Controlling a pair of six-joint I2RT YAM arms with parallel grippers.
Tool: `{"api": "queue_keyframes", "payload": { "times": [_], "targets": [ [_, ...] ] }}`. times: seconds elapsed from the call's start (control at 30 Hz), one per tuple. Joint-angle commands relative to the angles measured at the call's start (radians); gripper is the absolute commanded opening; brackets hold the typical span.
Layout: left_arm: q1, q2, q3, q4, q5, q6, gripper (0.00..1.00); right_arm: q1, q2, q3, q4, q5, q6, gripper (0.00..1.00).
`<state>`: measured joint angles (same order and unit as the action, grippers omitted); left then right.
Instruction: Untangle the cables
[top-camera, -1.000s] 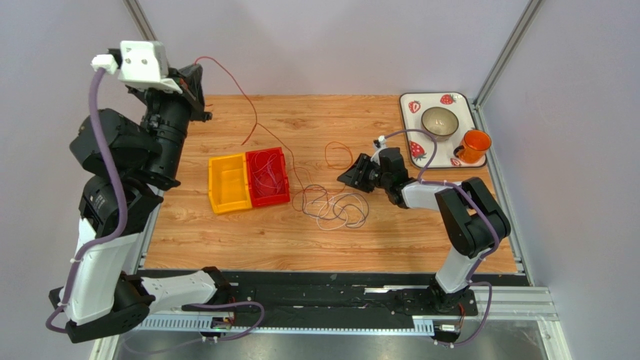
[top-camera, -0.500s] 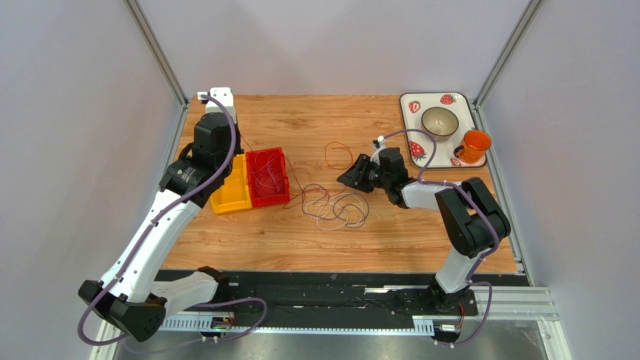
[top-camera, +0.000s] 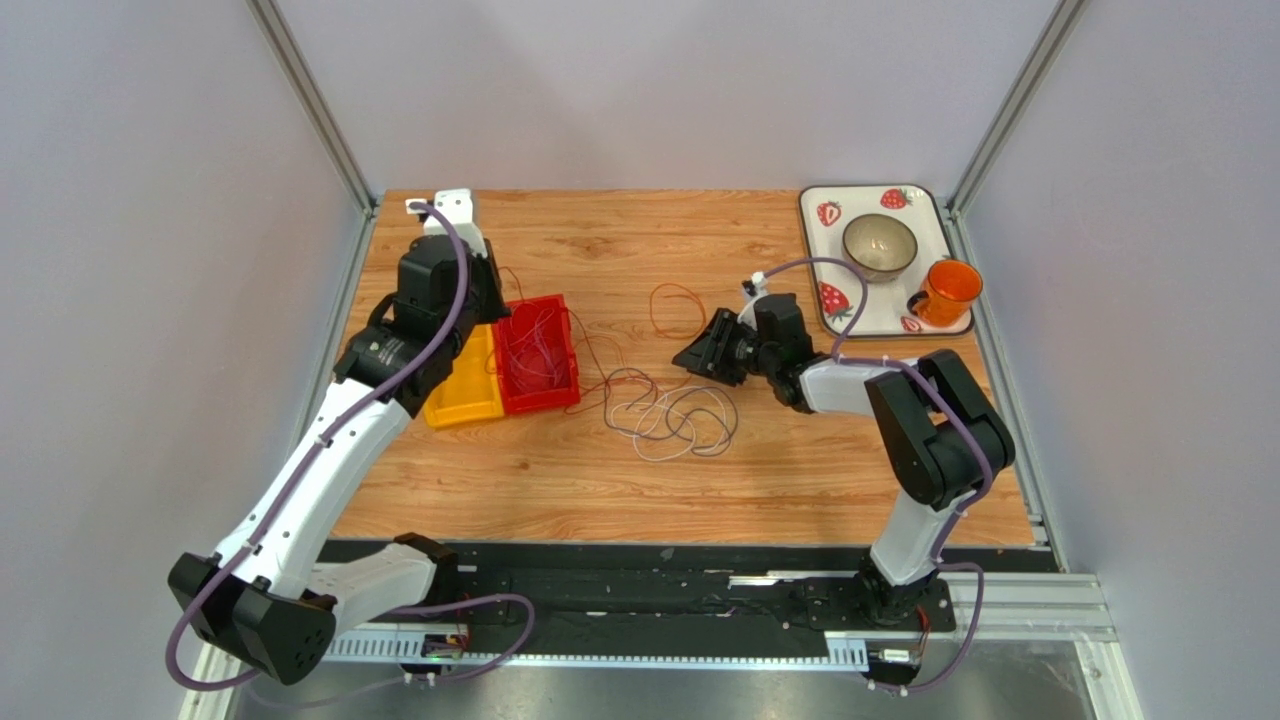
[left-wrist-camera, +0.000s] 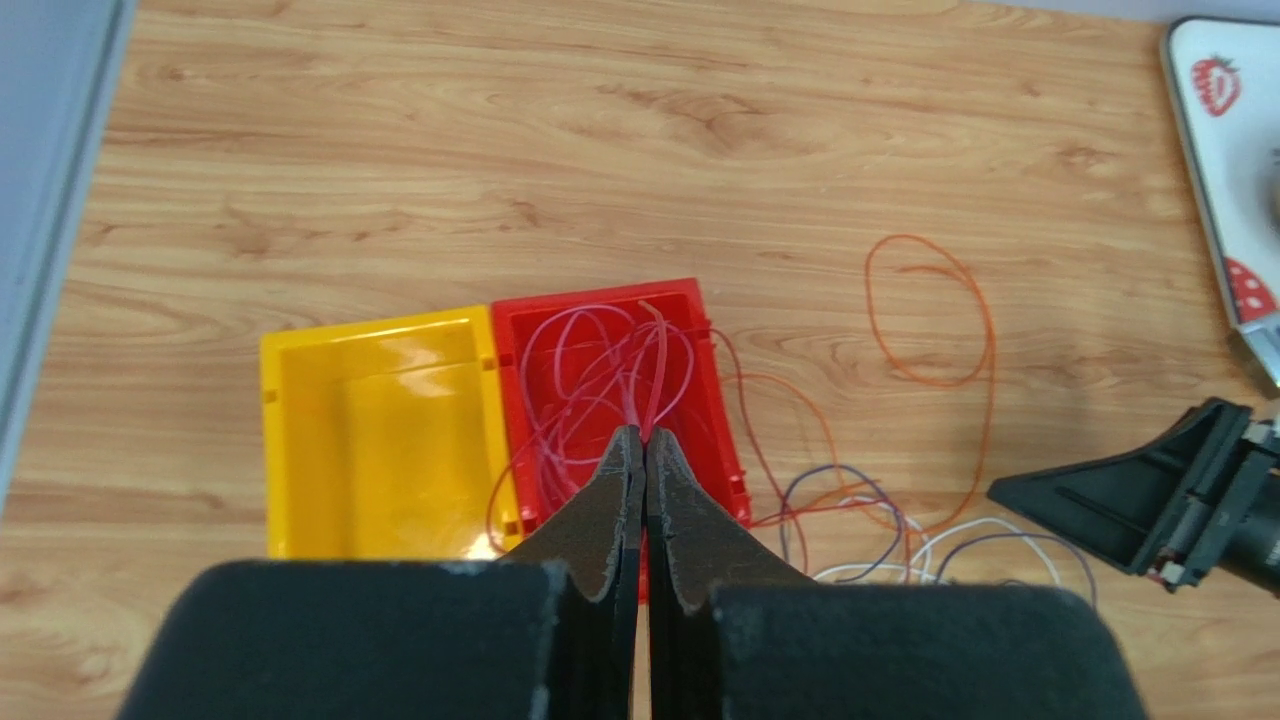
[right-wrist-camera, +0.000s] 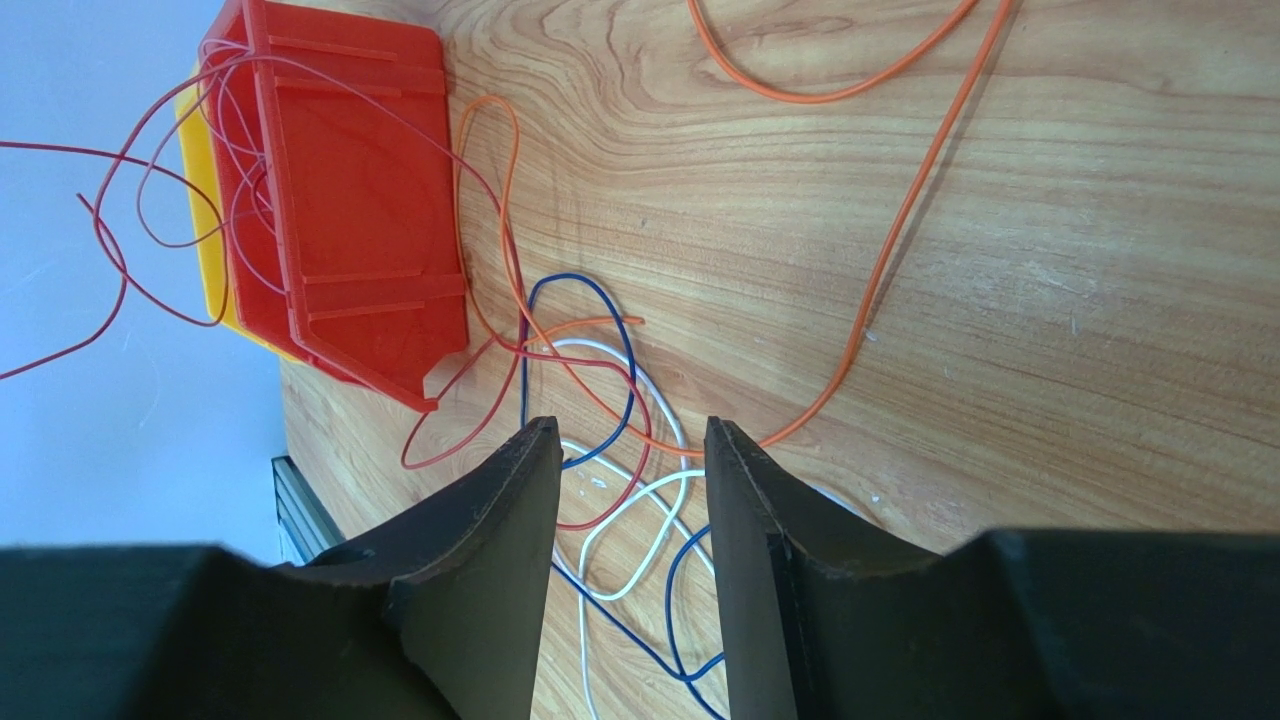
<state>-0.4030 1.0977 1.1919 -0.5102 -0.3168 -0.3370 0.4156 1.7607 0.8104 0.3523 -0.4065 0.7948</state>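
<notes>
The wooden table (top-camera: 601, 488) stands between plain grey walls. Right of the red bin (left-wrist-camera: 598, 296), the right gripper (right-wrist-camera: 624, 438) hangs with jaws half apart over the tangled cables (top-camera: 672, 420), holding nothing. Above the red bin, the left gripper (left-wrist-camera: 645, 440) is pressed together on a thin red cable (left-wrist-camera: 655, 375). Red, white and blue loops cross; an orange loop (left-wrist-camera: 990, 330) lies farther back.

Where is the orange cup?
In the top view, the orange cup sits far right, at the right edge of the strawberry tray, beside the bowl.
</notes>
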Motion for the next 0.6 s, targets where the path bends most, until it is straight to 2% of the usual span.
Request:
{"api": "queue_keyframes", "payload": {
  "times": [0.0, 0.23, 0.37, 0.5, 0.57],
  "targets": [
    [0.003, 0.011, -0.035, 0.093, 0.068, -0.063, 0.0, 0.005, 0.006, 0.036, 0.007, -0.014, -0.014, 0.43],
    [0.003, 0.08, -0.089, 0.206, 0.137, -0.094, 0.0, 0.005, 0.008, 0.038, 0.005, -0.014, -0.012, 0.43],
    [0.003, 0.12, -0.11, 0.243, 0.125, -0.131, 0.0, 0.005, 0.011, 0.041, 0.004, -0.014, -0.014, 0.43],
    [0.003, 0.117, -0.169, 0.34, 0.212, -0.163, 0.0, 0.005, 0.011, 0.042, 0.002, -0.015, -0.012, 0.43],
    [0.004, 0.123, -0.178, 0.331, 0.188, -0.181, 0.0, 0.005, 0.011, 0.042, 0.001, -0.015, -0.016, 0.43]
  ]
}}
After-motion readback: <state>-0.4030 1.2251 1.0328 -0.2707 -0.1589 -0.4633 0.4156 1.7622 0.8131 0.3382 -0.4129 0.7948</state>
